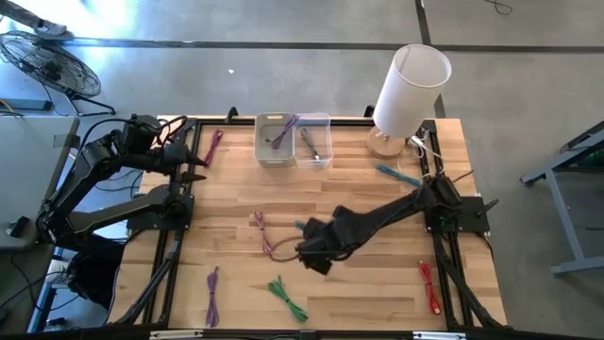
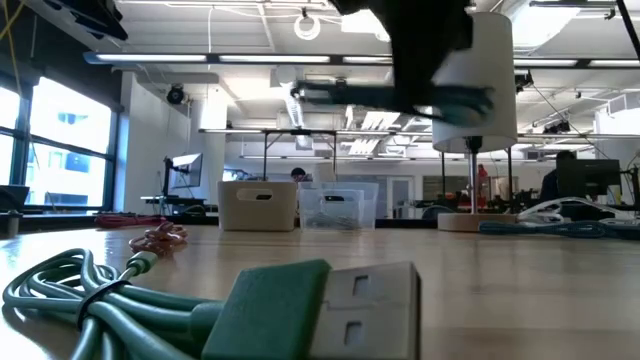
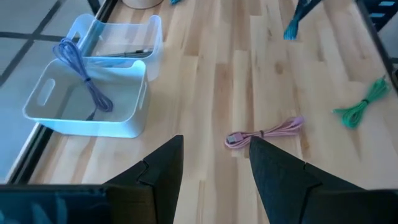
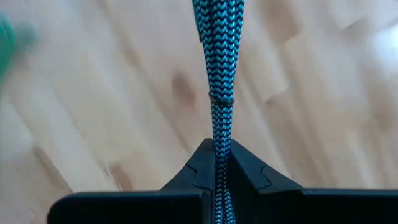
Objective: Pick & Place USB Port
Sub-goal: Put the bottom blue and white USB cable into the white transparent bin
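Near the centre of the light wooden table (image 1: 377, 283), the right gripper (image 4: 216, 163) is clenched on a teal-and-black braided USB cable (image 4: 217, 56), held above the boards. At ten o'clock the left gripper (image 3: 214, 165) waits with its jaws released. At twelve o'clock sit a grey plastic bin (image 1: 275, 142) holding a purple cable (image 1: 283, 131) and a clear bin (image 1: 315, 142).
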{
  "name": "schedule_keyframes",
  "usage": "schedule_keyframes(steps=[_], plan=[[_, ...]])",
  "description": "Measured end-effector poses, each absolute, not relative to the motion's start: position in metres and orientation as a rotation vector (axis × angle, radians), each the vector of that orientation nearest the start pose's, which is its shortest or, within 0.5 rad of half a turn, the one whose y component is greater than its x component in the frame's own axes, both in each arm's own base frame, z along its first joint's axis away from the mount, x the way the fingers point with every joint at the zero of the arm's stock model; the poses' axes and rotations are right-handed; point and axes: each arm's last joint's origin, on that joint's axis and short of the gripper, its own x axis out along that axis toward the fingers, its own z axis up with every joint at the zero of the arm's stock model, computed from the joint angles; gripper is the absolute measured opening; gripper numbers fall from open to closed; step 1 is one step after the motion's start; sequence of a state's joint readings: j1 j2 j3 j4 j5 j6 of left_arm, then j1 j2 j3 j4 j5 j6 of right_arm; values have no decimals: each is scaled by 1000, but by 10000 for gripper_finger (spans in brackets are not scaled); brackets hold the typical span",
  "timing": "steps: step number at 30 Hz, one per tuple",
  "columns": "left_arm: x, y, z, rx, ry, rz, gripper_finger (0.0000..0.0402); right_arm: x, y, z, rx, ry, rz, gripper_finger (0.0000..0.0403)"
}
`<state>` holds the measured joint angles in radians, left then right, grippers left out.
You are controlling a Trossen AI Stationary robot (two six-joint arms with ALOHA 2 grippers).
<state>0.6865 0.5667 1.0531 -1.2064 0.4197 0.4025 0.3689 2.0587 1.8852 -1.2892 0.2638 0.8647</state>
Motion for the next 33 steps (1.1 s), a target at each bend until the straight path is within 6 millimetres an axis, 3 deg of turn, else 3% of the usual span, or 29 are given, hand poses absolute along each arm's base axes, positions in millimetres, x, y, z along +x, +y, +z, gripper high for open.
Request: schedule_keyframes(steps=[4, 9, 16, 26, 33], plan=[[50, 29, 350, 14, 681, 209, 179, 388, 127, 288, 290, 1152, -601, 12], [49, 32, 349, 26, 722, 327, 179, 399, 99, 309, 311, 1054, -655, 12], [46, 36, 349, 36, 764, 476, 179, 409, 61, 315, 431, 994, -744, 12], [46, 37, 350, 242, 816, 415, 179, 434, -24, 326, 678, 629, -946, 12], [47, 36, 350, 346, 839, 364, 179, 432, -77, 327, 812, 504, -1068, 12]])
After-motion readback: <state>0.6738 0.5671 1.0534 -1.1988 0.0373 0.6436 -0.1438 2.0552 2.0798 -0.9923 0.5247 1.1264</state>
